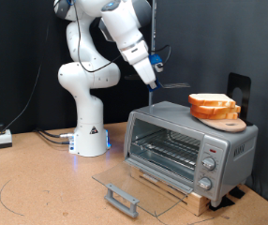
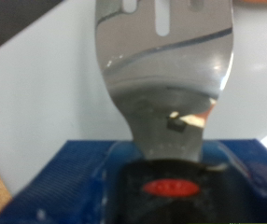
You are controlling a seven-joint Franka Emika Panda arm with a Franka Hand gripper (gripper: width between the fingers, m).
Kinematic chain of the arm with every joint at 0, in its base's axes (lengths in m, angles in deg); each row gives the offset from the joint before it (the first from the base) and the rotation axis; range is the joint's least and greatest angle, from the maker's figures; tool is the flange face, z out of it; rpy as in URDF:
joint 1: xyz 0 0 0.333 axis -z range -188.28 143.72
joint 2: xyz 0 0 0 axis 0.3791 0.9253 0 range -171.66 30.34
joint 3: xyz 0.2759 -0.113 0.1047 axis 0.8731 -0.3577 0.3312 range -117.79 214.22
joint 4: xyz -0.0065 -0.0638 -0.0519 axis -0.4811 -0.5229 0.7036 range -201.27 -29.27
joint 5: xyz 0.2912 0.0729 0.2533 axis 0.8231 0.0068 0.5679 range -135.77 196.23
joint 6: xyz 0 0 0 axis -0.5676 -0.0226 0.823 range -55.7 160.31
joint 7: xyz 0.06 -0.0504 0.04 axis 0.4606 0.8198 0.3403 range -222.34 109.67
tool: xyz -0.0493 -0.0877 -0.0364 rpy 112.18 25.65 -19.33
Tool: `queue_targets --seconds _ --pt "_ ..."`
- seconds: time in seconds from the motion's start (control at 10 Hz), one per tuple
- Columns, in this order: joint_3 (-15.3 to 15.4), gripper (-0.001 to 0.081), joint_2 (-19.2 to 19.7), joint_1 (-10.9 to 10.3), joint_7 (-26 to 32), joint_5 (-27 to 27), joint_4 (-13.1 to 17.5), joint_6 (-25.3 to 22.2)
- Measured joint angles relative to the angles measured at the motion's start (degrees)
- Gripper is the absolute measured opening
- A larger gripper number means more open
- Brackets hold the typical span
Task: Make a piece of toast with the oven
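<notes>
oven [image 1: 186,145]: silver-grey body, clear glass door, grey bar handle
piece of toast [image 1: 212,101]: pale crumb, golden-tan crust
round board [image 1: 222,120]: light wood
robot arm [image 1: 89,66]: glossy white
gripper [image 1: 153,71]: blue at the tip
spatula [image 2: 163,70]: shiny silver blade, black handle with a red oval mark
backdrop [image 1: 22,56]: black

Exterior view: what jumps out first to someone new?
The oven at the exterior view's lower right, its glass door dropped open flat on the table. On its top, toast stacked on a round wooden board. Above and to the exterior view's left of the toast hangs the white arm; the wrist view shows a metal spatula in its gripper.
</notes>
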Motion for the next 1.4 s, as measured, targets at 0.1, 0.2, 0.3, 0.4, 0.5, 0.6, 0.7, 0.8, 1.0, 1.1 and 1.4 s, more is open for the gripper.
queue_targets --seconds 0.1,0.2,0.3,0.4,0.5,0.6,0.7,0.8,1.0,1.1,1.4 --pt "-0.82 0.0393 -1.07 1.74 0.00 -1.43 -0.12 -0.09" --pt "-1.42 0.0393 -2.13 3.51 0.10 -3.33 -0.28 -0.08" --pt "-2.13 0.0393 -2.95 5.11 1.24 -5.80 -0.38 -0.09" --pt "-3.23 0.0393 -3.40 6.50 3.25 -8.78 -0.46 -0.60" --pt "-4.63 0.0393 -3.55 7.70 5.78 -11.21 -0.54 -0.93" --pt "-6.28 0.0393 -3.49 8.88 7.39 -13.14 -0.60 -1.98" --pt "-7.24 0.0393 -3.47 9.64 8.43 -13.83 -0.60 -2.86" --pt "-7.06 0.0393 -3.37 9.60 8.38 -13.80 -0.36 -2.86" --pt "-5.52 0.0393 -3.24 9.13 8.55 -13.89 -0.17 -3.77" --pt "-3.92 0.0393 -3.18 8.69 8.56 -13.92 -0.18 -4.01" --pt "1.94 0.0393 -2.02 7.60 6.17 -11.86 -0.19 -2.40"
